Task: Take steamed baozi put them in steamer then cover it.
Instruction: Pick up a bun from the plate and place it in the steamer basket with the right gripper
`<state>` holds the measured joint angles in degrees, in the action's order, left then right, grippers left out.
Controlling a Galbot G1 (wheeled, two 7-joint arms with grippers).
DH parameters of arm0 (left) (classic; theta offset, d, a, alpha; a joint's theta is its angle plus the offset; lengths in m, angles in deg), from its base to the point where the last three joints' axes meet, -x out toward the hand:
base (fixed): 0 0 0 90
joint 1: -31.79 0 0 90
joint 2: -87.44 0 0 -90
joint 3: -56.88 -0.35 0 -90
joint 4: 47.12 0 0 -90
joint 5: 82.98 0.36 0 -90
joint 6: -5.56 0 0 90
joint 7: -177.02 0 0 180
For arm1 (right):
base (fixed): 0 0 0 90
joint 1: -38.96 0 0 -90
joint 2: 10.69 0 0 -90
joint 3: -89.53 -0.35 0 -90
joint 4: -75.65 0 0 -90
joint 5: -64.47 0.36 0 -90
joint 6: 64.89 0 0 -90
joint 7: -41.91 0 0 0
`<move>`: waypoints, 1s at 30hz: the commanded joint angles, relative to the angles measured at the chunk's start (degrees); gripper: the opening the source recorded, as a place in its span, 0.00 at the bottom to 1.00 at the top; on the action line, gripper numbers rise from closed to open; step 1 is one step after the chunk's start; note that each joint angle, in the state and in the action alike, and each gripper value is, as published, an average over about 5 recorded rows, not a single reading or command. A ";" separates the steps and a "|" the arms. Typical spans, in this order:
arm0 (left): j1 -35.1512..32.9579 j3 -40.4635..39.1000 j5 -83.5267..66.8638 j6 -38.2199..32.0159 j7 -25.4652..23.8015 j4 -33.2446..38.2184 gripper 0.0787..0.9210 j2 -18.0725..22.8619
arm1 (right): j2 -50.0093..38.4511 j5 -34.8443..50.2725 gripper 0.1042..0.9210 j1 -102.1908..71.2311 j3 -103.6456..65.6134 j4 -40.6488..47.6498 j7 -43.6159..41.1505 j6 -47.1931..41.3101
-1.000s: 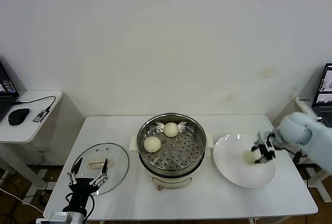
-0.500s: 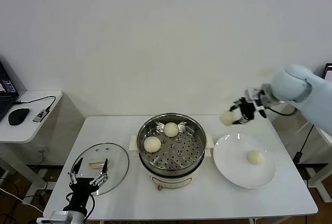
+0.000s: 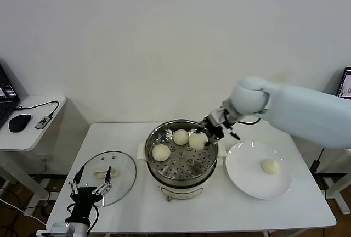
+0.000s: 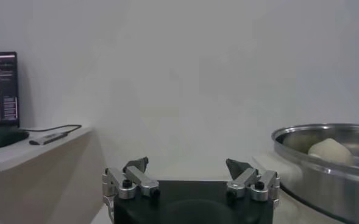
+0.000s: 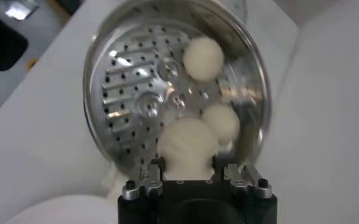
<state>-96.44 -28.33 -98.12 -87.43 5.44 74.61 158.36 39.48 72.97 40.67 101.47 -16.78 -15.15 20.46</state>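
Right gripper pinches a smooth cream-white baozi above the shiny perforated steamer.

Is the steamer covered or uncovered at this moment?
Uncovered. The steamer shows its open perforated basket with two baozi inside, and the cover lies flat on the table to its left.

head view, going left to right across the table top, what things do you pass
left end effector → glass cover → steamer with two baozi inside → right end effector holding a third baozi over the steamer → white plate → last baozi on the plate
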 commanded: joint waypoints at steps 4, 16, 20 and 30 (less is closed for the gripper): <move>-0.16 0.70 -0.16 -0.02 0.05 0.06 0.88 0.08 | 8.89 -10.66 0.50 -0.23 5.23 1.14 1.18 13.14; -0.63 1.04 -0.09 -0.21 0.09 0.16 0.88 0.48 | 10.56 -16.42 0.50 -1.61 5.46 1.80 1.29 21.73; -0.60 0.86 0.01 -0.23 0.11 -0.02 0.88 0.61 | 10.22 -16.96 0.50 -2.21 5.45 1.31 1.06 23.91; -0.34 0.48 0.27 -0.20 0.09 -0.36 0.88 0.72 | 7.89 -17.53 0.51 -2.85 5.13 0.17 0.46 24.93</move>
<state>-96.89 -27.75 -97.93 -87.66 5.55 74.45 159.08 47.76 57.07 38.18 106.55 -16.32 -14.77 42.20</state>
